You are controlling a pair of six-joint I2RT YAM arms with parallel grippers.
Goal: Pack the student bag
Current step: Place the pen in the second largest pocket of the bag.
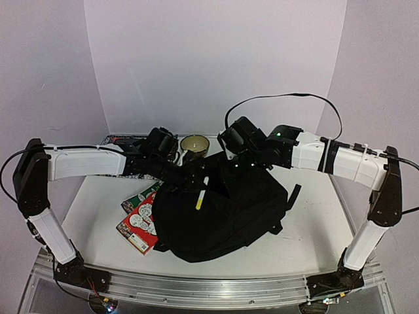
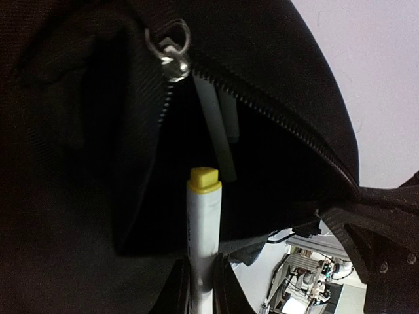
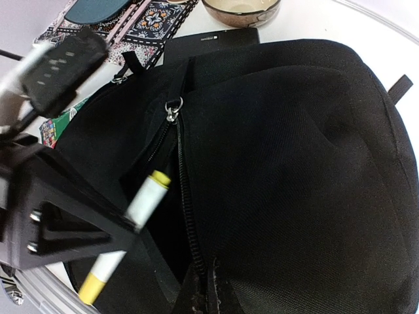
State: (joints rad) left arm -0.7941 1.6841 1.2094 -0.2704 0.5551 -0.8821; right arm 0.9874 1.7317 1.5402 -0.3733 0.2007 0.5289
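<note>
The student bag [image 1: 226, 216] is a large black backpack lying in the middle of the table, its front pocket unzipped. My left gripper [image 2: 200, 269] is shut on a white marker with yellow caps [image 2: 203, 222], whose tip points into the open pocket [image 2: 262, 183]. Another white pen [image 2: 216, 131] lies inside the pocket, below the silver zip pull [image 2: 171, 55]. My right gripper [image 3: 208, 291] is shut on the bag's fabric edge by the zip, holding the pocket open. The right wrist view shows the marker [image 3: 141, 209], the bag [image 3: 294, 163] and the left gripper's body [image 3: 59, 222].
Red and green books [image 1: 139, 219] lie at the bag's left. A bowl [image 1: 194, 147] stands behind the bag, with a patterned cloth mat [image 3: 124, 19] and a black flat object [image 3: 209, 42] beside it. The table's near metal edge [image 1: 209, 291] is close.
</note>
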